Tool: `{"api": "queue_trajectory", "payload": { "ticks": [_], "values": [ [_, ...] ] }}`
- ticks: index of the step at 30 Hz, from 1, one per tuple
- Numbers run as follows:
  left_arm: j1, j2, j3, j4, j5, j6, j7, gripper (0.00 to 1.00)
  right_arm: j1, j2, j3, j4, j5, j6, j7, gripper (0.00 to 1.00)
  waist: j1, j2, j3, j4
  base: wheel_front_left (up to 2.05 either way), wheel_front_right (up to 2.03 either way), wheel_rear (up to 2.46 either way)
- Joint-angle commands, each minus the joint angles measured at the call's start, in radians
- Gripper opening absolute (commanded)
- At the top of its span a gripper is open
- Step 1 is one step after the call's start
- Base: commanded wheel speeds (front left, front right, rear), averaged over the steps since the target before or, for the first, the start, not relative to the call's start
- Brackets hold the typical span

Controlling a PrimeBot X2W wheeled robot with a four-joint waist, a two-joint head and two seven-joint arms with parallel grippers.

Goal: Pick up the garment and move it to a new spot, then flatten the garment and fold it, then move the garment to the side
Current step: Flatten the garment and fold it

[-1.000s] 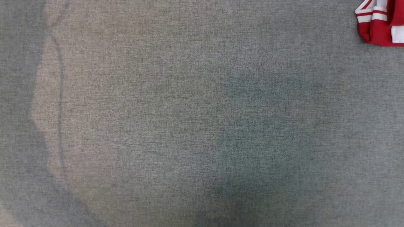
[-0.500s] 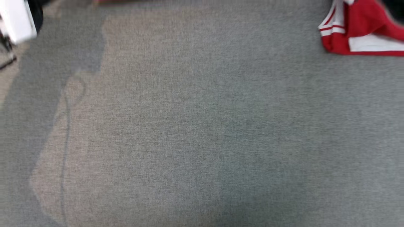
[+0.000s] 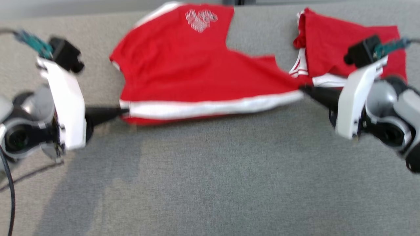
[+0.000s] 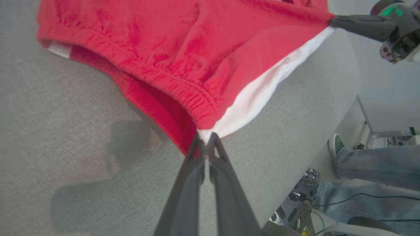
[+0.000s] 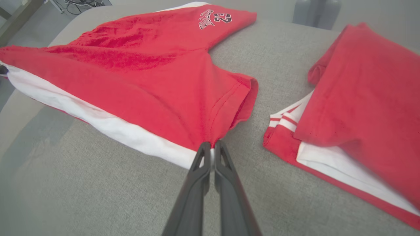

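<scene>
Head view, blurred: noted red garment (image 3: 183, 65) by far edge of table (image 3: 210, 180), long axis left-to-right, apparently taut between left gripper (image 3: 125, 111) and right gripper (image 3: 302, 88), each clenched on one end of its white band.

The red shorts (image 3: 183, 65) have a white side stripe and a printed 23 on one leg. They are stretched wide along the striped edge, its two ends lifted slightly. The rest lies on the grey table (image 3: 210, 180).
</scene>
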Motion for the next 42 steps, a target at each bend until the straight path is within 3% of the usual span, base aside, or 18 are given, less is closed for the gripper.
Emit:
{"api": "queue_trajectory", "payload": {
  "ticks": [1, 12, 18, 23, 30, 42],
  "values": [
    [0.054, 0.013, -0.015, -0.025, -0.007, 0.0, 0.013, 0.0, 0.064, -0.034, 0.009, -0.029, 0.025, 0.0, 0.011, 0.0, 0.0, 0.0, -0.092, 0.003, 0.0, 0.0, 0.0],
    [0.237, 0.076, -0.052, -0.165, -0.05, 0.0, 0.105, 0.0, 0.307, -0.178, 0.023, -0.185, 0.058, 0.0, 0.073, 0.0, 0.0, 0.0, -0.2, 0.0, 0.0, 0.0, 0.0],
    [0.34, 0.11, -0.06, -0.237, -0.072, 0.0, 0.137, 0.0, 0.416, -0.259, -0.025, -0.28, 0.1, 0.0, 0.1, 0.0, 0.0, 0.0, -0.225, 0.012, 0.0, 0.0, 0.0],
    [0.353, 0.113, -0.05, -0.245, -0.064, 0.0, 0.135, 0.0, 0.446, -0.29, -0.078, -0.35, 0.103, 0.0, 0.123, 0.0, 0.0, 0.0, -0.222, 0.032, 0.0, 0.0, 0.0],
    [0.294, 0.076, 0.017, -0.176, -0.107, 0.0, 0.14, 0.0, 0.381, -0.245, -0.169, -0.315, 0.08, 0.0, 0.213, 0.0, 0.0, 0.0, -0.161, 0.07, 0.0, 0.0, 0.0],
    [0.17, -0.014, 0.165, -0.049, -0.162, 0.0, 0.194, 0.0, 0.098, -0.047, -0.311, -0.134, -0.055, 0.0, 0.426, 0.0, 0.0, 0.0, 0.03, 0.146, 0.0, 0.0, 0.0]
  ]
}}
